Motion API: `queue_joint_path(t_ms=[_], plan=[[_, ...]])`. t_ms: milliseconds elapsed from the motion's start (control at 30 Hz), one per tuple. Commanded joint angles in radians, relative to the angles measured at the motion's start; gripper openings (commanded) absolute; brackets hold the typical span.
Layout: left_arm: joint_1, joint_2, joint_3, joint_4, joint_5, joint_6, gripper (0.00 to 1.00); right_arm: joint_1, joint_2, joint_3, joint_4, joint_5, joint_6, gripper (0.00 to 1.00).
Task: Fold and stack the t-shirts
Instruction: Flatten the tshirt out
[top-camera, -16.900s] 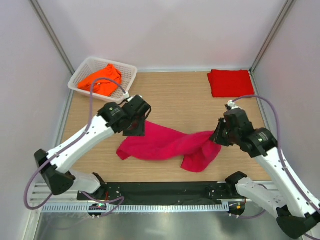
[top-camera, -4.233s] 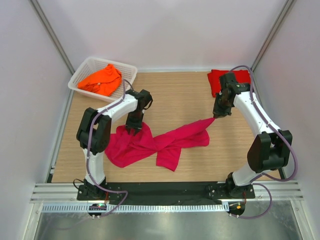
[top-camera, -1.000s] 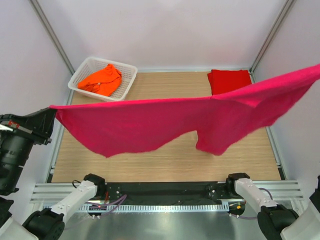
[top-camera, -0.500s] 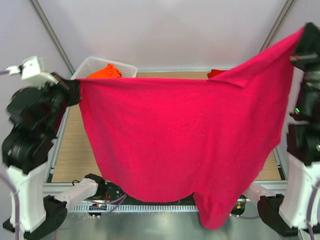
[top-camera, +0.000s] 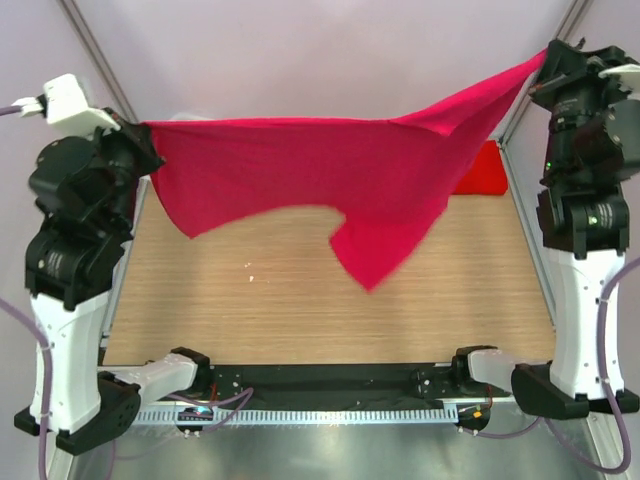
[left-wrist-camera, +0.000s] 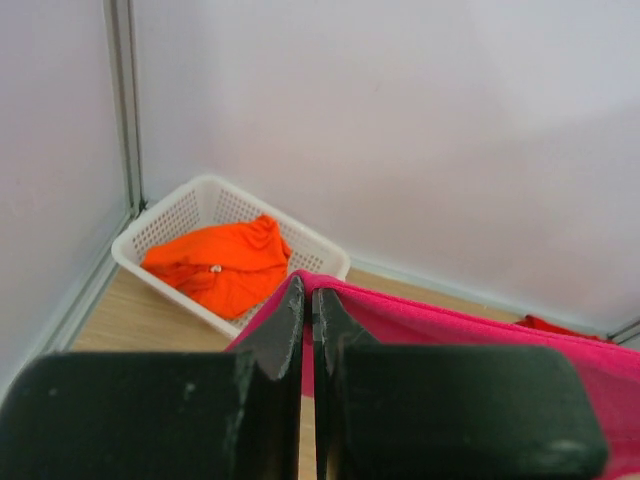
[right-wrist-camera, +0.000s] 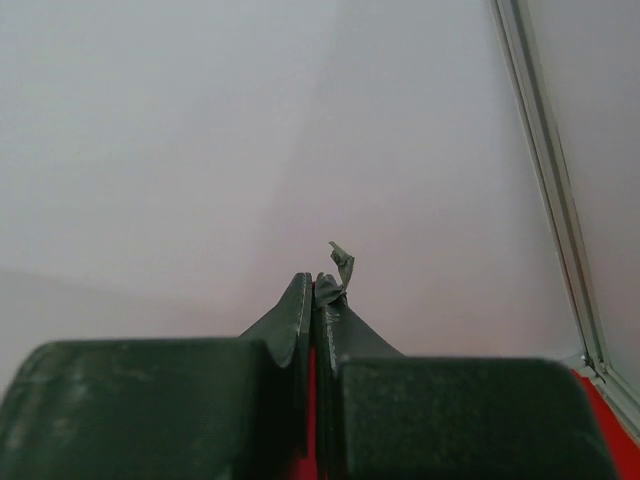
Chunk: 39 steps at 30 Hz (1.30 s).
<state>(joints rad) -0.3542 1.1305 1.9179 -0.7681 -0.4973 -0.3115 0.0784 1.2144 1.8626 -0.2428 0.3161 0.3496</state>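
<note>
Wooden table (top-camera: 300, 300), three tees, one basket (left-wrist-camera: 180, 215): magenta tee (top-camera: 330, 170) stretched high above the table, left jaws and right jaws clamped on opposite ends; red tee (top-camera: 485, 172) at the table's far-right corner, orange tee (left-wrist-camera: 225, 265) in the basket.

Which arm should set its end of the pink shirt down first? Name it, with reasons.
Left, probably: both are shut on the magenta shirt, but the left gripper appears lower, while the right gripper sits higher, near the folded red shirt.
</note>
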Motion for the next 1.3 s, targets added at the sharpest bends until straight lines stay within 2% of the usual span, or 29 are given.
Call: queue_joint_path(t_ms=[0,233,533,733,833,967,1067,1100,1267], plan=[[0.000,-0.072,0.069,0.069,-0.027,0.014,0.00,0.000,-0.096,0.053,0.117,0.049,-0.023,0.01],[0.000,-0.155,0.151,-0.037,-0.011,-0.018,0.00,-0.002,-0.174,0.105,0.047,0.037,-0.011,0.01],[0.000,-0.233,0.225,-0.071,0.017,-0.020,0.00,0.001,-0.225,0.207,-0.012,0.018,0.017,0.01],[0.000,-0.215,0.185,-0.036,-0.004,-0.003,0.00,0.000,-0.185,0.233,-0.013,0.026,0.022,0.01],[0.001,-0.190,0.084,0.010,-0.007,0.002,0.00,0.000,-0.171,0.146,0.013,0.032,0.022,0.01],[0.001,-0.156,-0.110,0.073,-0.027,0.000,0.00,0.000,-0.164,-0.104,0.082,0.037,0.028,0.01],[0.000,-0.137,-0.317,0.144,-0.061,-0.005,0.00,0.000,-0.144,-0.276,0.131,0.037,0.034,0.01],[0.001,-0.120,-0.411,0.179,-0.073,-0.006,0.00,0.000,-0.138,-0.322,0.161,0.037,0.031,0.01],[0.037,0.004,-0.609,0.245,-0.044,-0.032,0.00,-0.002,-0.052,-0.549,0.238,0.052,0.009,0.01]])
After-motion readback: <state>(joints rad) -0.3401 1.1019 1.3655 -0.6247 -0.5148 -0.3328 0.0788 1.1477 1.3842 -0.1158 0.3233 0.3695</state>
